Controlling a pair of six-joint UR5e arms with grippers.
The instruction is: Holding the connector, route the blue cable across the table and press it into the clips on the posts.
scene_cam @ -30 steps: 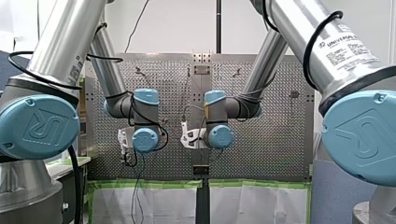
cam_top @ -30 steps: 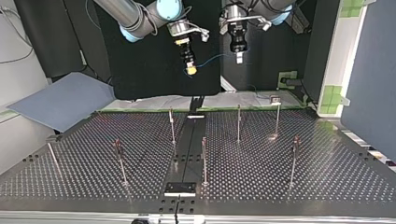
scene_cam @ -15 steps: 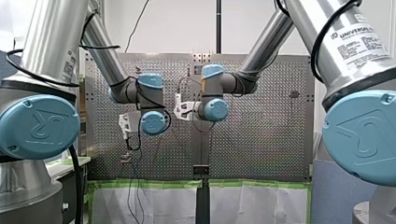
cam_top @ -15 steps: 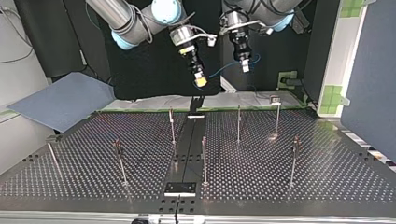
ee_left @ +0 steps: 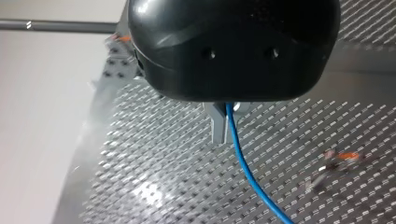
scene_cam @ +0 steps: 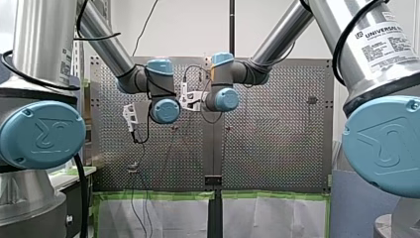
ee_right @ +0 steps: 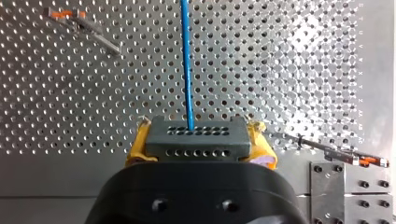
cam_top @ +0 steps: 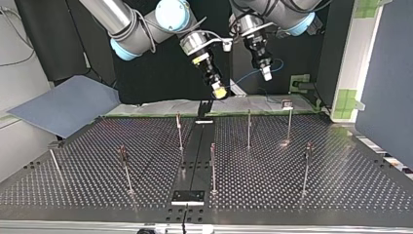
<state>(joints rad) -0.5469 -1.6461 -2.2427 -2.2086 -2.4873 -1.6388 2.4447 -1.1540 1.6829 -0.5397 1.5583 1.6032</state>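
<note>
In the right wrist view my right gripper point(ee_right: 198, 148) has its yellow pads shut on a dark grey connector point(ee_right: 196, 133). The blue cable point(ee_right: 187, 65) runs straight out of that connector over the perforated table. The left wrist view shows my left gripper point(ee_left: 223, 127) with its metal fingers shut on the blue cable point(ee_left: 250, 172), which trails away below. In the top view my right gripper point(cam_top: 220, 91) and my left gripper point(cam_top: 266, 73) hang above the table's far edge, the cable point(cam_top: 249, 76) sagging between them. Several thin posts point(cam_top: 213, 165) with clips stand on the table.
The perforated table point(cam_top: 341, 185) carries posts on both halves point(cam_top: 124, 165) point(cam_top: 307, 165). A blue-grey sheet point(cam_top: 63, 105) leans at the top view's left. A dark panel point(cam_top: 384, 73) walls the right side. A small black plate point(cam_top: 187, 196) sits on the centre rail.
Both arms have reached further out over the table. In the top view both grippers have come lower and moved to the right, still holding the connector and the cable.
</note>
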